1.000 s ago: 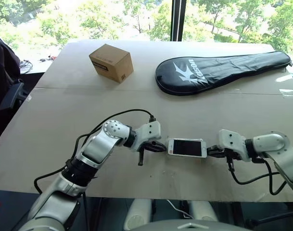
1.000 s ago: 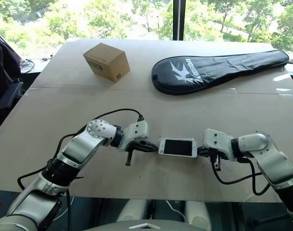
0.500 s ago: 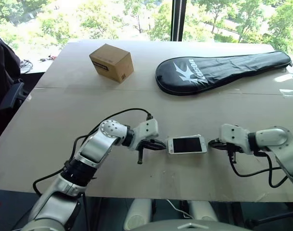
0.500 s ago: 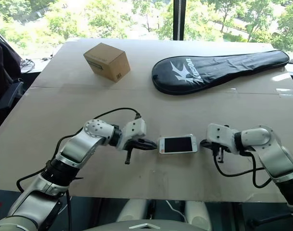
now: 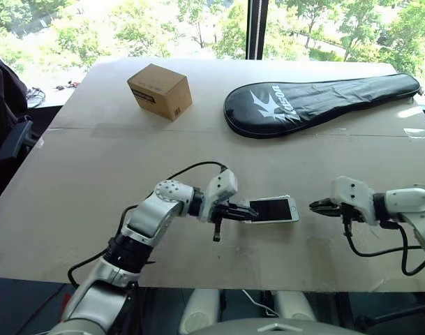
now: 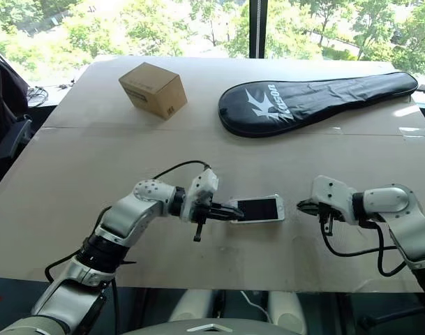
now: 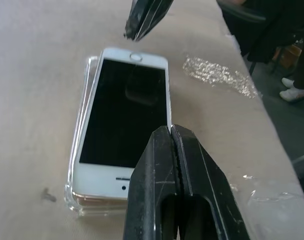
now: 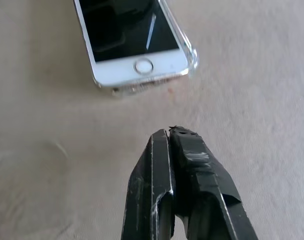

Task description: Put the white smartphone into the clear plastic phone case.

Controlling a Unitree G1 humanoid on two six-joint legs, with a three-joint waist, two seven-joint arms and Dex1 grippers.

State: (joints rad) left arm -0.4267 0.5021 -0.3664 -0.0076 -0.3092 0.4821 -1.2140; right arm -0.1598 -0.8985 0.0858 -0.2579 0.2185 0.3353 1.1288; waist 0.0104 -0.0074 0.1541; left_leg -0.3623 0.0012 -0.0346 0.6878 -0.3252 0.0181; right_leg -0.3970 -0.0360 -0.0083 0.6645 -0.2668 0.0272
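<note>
The phone [image 5: 271, 209] is lying screen-up near the front edge of the table [image 5: 93, 174], a flat rectangle with a glossy black screen, white bezel, rounded corners and a round home button at its right end. It is sitting in the case [image 7: 78, 150], a thin see-through shell whose shallow rim is peeking out along the phone's long side and corners.

The left gripper [image 5: 250, 213] is reaching in from the left with its two black fingers pressed together, holding nothing; its tip is lying over the phone's left end. The right gripper [image 5: 314, 206] is pointing at the phone from the right, near but apart from it, fingers likewise closed and empty.

The left wrist view is showing the clear rim, a metallic edge under the white face, and the right gripper's dark tip just beyond the home-button end. The right wrist view is showing scuffs on the matte black fingers [image 8: 191, 165] and the case's clear corner [image 8: 191, 56].

The head views are adding the far side of the matte beige tabletop: a brown cardboard box [image 5: 160, 91] and a long black fabric racket cover [image 5: 317, 103] with a white logo.
</note>
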